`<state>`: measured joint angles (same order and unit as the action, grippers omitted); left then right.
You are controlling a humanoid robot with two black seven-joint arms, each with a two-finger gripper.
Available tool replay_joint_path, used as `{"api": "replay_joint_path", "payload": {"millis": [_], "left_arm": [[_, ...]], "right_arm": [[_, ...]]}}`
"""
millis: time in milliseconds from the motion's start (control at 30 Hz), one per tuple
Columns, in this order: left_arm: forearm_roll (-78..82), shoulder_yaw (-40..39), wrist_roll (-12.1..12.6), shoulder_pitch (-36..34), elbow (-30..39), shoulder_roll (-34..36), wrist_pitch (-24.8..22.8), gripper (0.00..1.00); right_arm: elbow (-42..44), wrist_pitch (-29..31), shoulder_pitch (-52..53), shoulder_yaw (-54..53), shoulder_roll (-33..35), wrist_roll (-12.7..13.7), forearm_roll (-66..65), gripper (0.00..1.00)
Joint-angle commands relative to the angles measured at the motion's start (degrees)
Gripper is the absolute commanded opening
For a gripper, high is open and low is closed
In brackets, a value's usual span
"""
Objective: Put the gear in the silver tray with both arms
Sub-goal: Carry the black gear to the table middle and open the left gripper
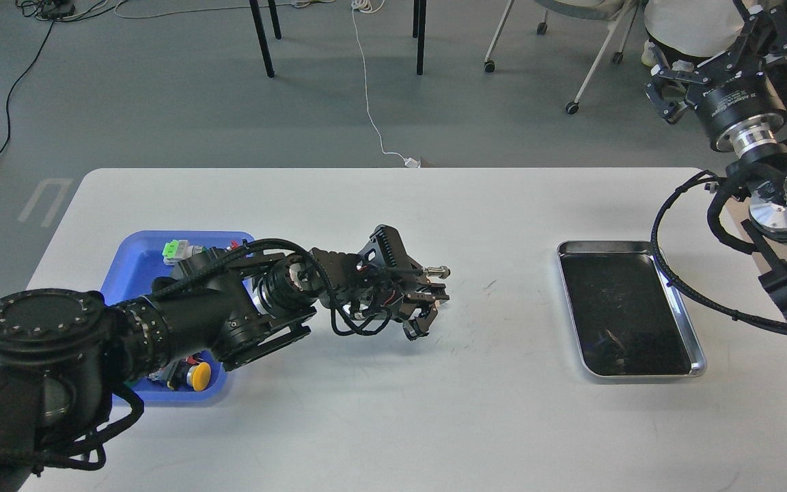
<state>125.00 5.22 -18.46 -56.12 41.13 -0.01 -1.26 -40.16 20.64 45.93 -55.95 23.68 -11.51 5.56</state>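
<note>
The silver tray [682,309] lies on the right side of the white table, and its dark bottom is bare. My left gripper [426,309] hovers over the middle of the table, well left of the tray and pointing right. Its dark fingers [436,294] overlap, so I cannot tell whether they hold anything. No gear shows clearly anywhere. My right gripper [711,58] is raised beyond the table's far right corner. Its claws are spread apart and empty.
A blue plastic tray [135,273] at the left holds several parts, among them a yellow button [199,375] and a green-capped piece [173,251]; my left arm covers much of it. Chair legs and a white cable [367,89] are on the floor beyond the table.
</note>
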Motion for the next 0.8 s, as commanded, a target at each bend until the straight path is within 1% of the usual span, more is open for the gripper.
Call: {"api": "replay_joint_path", "payload": {"millis": [0,134,234,267,300,367,401,434,567,701,768], "left_arm": [[0.0,0.3,-0.1,0.7,0.3,0.0,0.2,0.16],[0.0,0.2,-0.1,0.7,0.6,0.0,0.6,0.16],[0.0,0.1,-0.2,0.7,0.7,0.0,1.3,0.19],[0.0,0.1,-0.2,0.7,0.7,0.0,1.8,0.21],[0.0,0.0,-0.1,0.7,0.7,0.0,2.0,0.26],[0.0,0.0,-0.1,0.7,0.8,0.0,2.4,0.46],[0.0,0.0,0.0,0.6,0.9,0.0,2.8,0.58],[0.0,-0.1,0.0,0.6,1.0,0.0,3.4,0.65],[0.0,-1.2,-0.3,0.0,1.9,0.0,4.9,0.75],[-11.1,-5.8,-0.6,-1.7,4.0,0.0,4.9,0.78],[-20.1,-8.7,-0.8,-3.2,5.3,0.0,4.6,0.8]], "right_arm": [[0.0,0.0,0.0,0.2,0.0,0.0,0.0,0.99],[0.0,0.0,0.0,0.2,-0.2,0.0,0.0,0.99],[0.1,0.0,0.0,0.2,-0.3,0.0,0.0,0.99],[0.1,0.0,0.0,0.2,-0.3,0.0,0.0,0.99],[0.1,-0.1,0.0,0.2,-0.3,0.0,0.0,0.99],[0.1,0.0,0.0,0.2,-0.3,0.0,0.0,0.99],[0.1,-0.1,0.0,0.3,-0.3,0.0,0.0,0.99],[0.1,0.0,0.0,0.3,-0.3,0.0,0.0,0.99],[0.1,-0.1,0.0,0.3,-0.3,0.0,0.0,0.99],[0.1,0.0,0.2,0.5,0.0,0.0,0.0,0.99],[-0.1,0.2,0.6,0.6,0.5,0.0,-0.1,0.99]]}}
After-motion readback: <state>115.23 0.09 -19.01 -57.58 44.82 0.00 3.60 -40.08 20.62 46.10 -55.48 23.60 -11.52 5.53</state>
